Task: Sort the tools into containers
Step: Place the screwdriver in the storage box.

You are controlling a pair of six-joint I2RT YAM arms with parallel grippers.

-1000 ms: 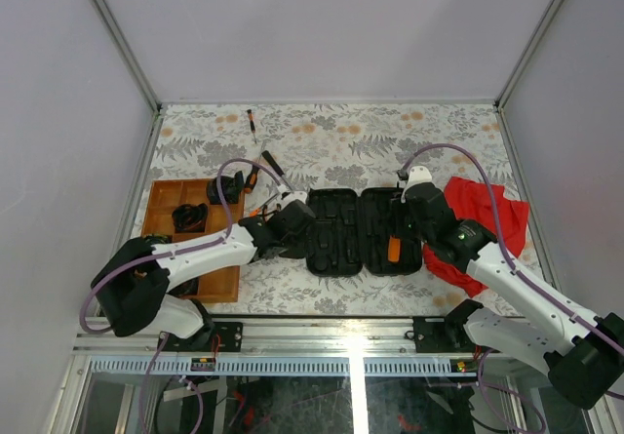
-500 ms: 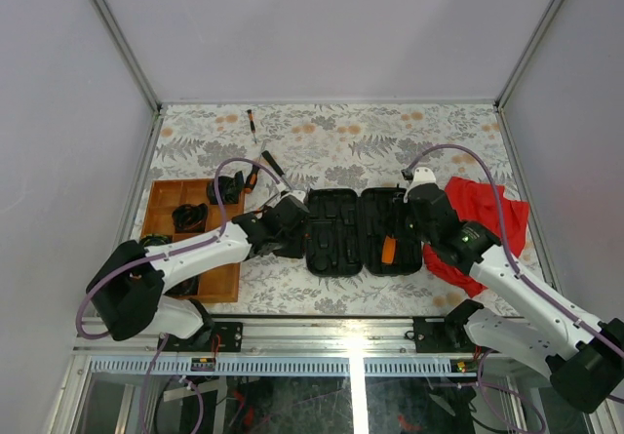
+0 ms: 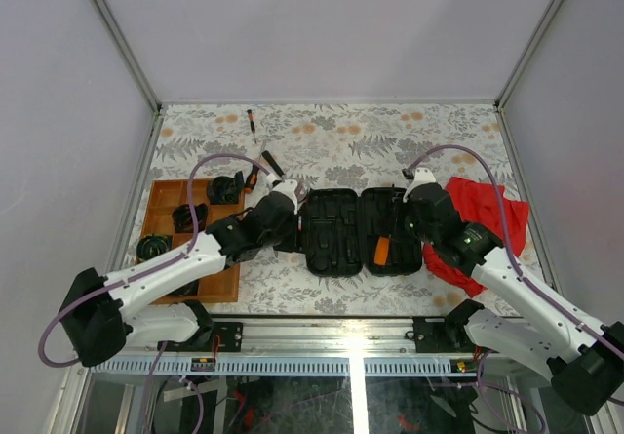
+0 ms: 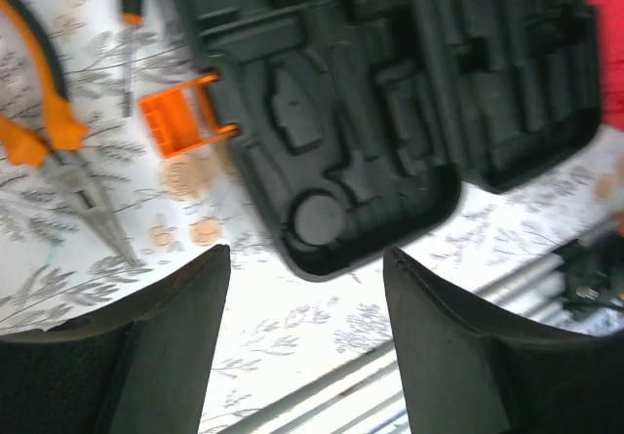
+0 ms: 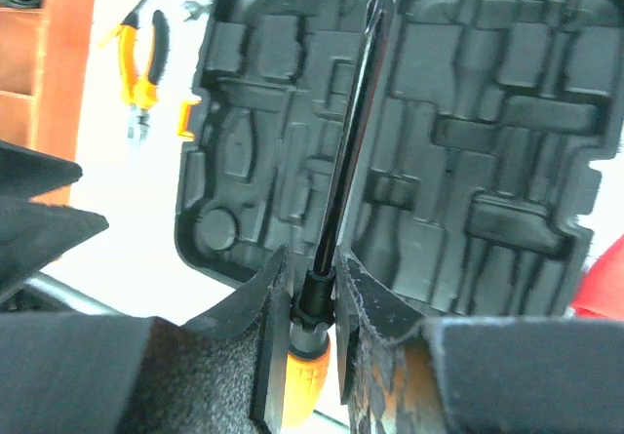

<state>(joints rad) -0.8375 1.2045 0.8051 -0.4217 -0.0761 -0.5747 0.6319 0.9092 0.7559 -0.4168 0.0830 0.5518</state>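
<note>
The black tool case lies opened flat at the middle of the table, both moulded halves facing up, its orange latch sticking out from the left edge. I can read no lettering on the moulding; the wrist views are too soft for that.

My right gripper is clamped on a screwdriver: the fingers pinch the black collar just above the orange handle. The dark shaft runs along the hinge line between the two halves. From above, the orange handle sits over the near part of the right half.

My left gripper has its fingers spread well apart with nothing between them. It hangs over the near left corner of the case.

Just left of the case lie pliers with orange-and-black handles, and beside them a slim driver. A tiny driver sits well apart near the far edge.

The wooden tray stands at the left with dark items in several compartments. A red cloth lies right of the case.
</note>
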